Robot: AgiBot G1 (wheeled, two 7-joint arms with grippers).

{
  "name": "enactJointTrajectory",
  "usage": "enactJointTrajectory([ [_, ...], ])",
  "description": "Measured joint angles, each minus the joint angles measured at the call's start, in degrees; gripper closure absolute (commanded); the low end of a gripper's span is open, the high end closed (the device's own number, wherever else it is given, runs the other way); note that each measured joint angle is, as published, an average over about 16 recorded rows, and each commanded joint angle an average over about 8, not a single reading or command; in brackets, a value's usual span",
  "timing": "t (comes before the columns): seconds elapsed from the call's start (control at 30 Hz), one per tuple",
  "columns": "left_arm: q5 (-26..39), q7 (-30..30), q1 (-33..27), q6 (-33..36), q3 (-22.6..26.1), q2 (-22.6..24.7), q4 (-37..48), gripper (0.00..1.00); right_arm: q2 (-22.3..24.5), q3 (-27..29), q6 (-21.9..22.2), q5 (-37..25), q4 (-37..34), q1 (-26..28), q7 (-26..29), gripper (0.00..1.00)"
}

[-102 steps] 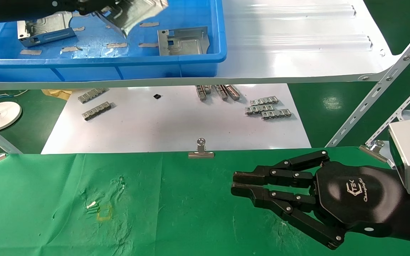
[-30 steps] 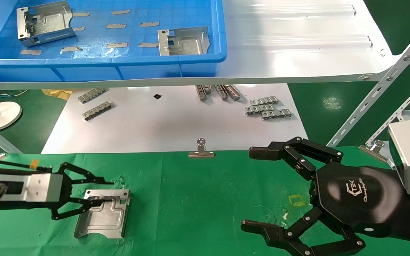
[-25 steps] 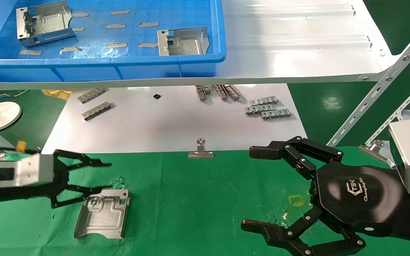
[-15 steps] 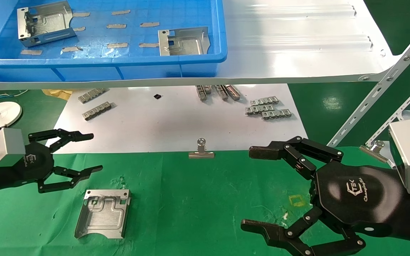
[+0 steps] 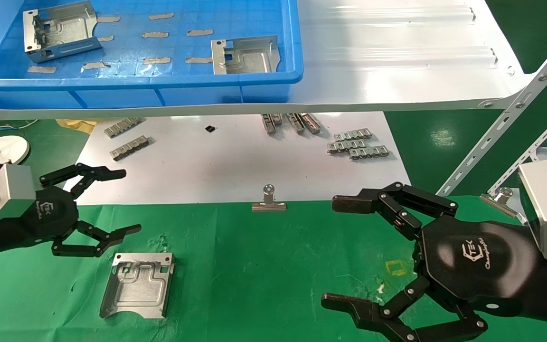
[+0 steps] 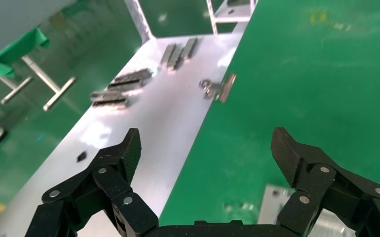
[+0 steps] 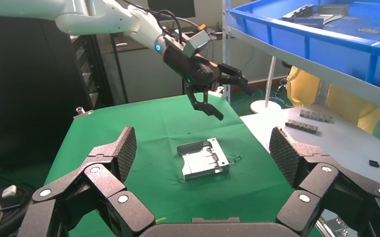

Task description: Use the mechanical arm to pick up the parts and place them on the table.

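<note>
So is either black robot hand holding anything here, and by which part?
Nothing is held. The left hand is open above the green cloth table, apart from the shiny silver sheet-metal bracket; the right hand is open and empty.

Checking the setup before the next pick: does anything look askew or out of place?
Mostly tidy. The part on the table lies flat, slightly skewed. The green cloth is wrinkled around it. In the blue tray, one part sits tilted; the other lies flat.

A factory workshop is showing: a blue parts tray [image 5: 273,78] is sitting on slotted-angle racking [image 5: 501,123] beyond the tool [image 5: 107,202], stamped brackets [image 5: 245,56] lying inside.
</note>
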Motion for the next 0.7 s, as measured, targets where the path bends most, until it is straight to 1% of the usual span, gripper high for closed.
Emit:
enactJointTrajectory([
  [0.7, -2.3, -17.7, 10.1, -2.0, -11.1, -2.6, -22.2, 0.00, 0.0, 0.0, 0.0, 0.0, 0.0, 0.0, 0.0, 0.00],
])
